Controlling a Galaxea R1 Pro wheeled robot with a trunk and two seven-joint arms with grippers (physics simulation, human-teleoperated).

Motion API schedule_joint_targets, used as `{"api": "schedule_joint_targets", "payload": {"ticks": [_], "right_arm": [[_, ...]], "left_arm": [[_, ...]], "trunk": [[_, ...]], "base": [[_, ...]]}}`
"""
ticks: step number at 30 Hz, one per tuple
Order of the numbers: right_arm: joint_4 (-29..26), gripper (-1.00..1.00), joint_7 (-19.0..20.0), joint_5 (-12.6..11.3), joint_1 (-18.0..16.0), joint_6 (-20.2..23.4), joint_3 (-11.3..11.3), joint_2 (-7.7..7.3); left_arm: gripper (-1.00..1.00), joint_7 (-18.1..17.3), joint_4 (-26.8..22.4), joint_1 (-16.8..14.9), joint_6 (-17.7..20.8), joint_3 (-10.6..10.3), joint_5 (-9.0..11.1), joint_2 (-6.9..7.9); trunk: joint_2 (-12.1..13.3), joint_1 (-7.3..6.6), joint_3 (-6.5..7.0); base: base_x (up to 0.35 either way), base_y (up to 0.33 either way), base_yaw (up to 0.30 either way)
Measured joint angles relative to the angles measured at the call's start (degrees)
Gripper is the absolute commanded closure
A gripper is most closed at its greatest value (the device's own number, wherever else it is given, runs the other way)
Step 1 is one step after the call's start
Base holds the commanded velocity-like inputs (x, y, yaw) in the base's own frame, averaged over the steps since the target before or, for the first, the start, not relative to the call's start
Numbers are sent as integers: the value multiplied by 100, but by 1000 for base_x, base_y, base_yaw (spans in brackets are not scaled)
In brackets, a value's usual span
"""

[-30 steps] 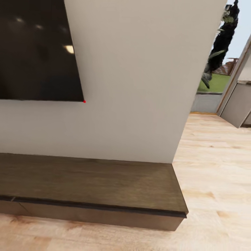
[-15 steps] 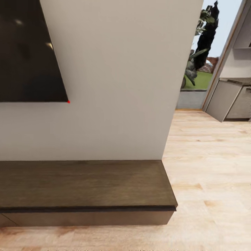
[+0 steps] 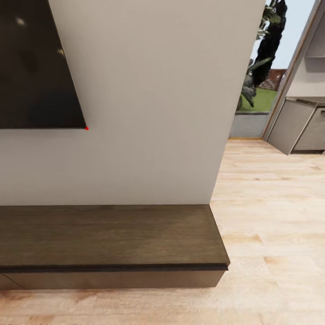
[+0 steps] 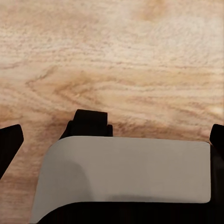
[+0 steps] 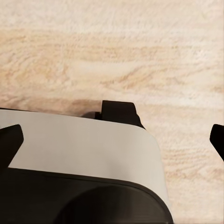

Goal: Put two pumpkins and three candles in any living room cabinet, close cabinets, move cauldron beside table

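Nearest the robot, both wrist views look down at pale wood-grain floor [image 4: 121, 56] past a grey-and-black part of the robot's own body. In the left wrist view the left gripper [image 4: 112, 135] shows dark fingertips [image 4: 10, 140] at the two side edges, spread wide with nothing between them. The right gripper [image 5: 112, 135] reads the same, its fingertips [image 5: 9, 140] far apart and empty. Judged from this, the arms hang tucked low for travel rather than reaching.

Beyond, in the head view, the cabinet [image 3: 108, 234] stands on the floor directly ahead, backed against a white wall [image 3: 153, 99]. Its long axis runs along the wall, across the view, continuing out of frame at the left. Its end is flush with the wall's outer corner. The flat top carries nothing here. The drawer fronts [image 3: 113, 279] face the robot and look flush, so this stretch appears closed.

Above the cabinet, a dark television screen [image 3: 31, 67] hangs on the wall. Past the cabinet's end, floor runs to grey kitchen cupboards [image 3: 300, 131] and a window with foliage [image 3: 264, 54].
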Motion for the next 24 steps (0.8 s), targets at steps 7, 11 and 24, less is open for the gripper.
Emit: {"api": "schedule_joint_targets", "payload": {"ticks": [7,11,24], "right_arm": [[2,-100,-6,-3,0,-4,0,-10],[-11,-100,-34,-6,0,-8,0,10],[-42,-100,-51,41,0,-17,9,-56]], "left_arm": [[-100,0,0,0,0,0,0,0],[-100,-1,0,0,0,0,0,0],[-100,-1,0,0,0,0,0,0]], "trunk": [[0,0,-65],[0,0,-102],[0,0,-130]], "base": [[0,0,0],[0,0,0],[0,0,0]]}}
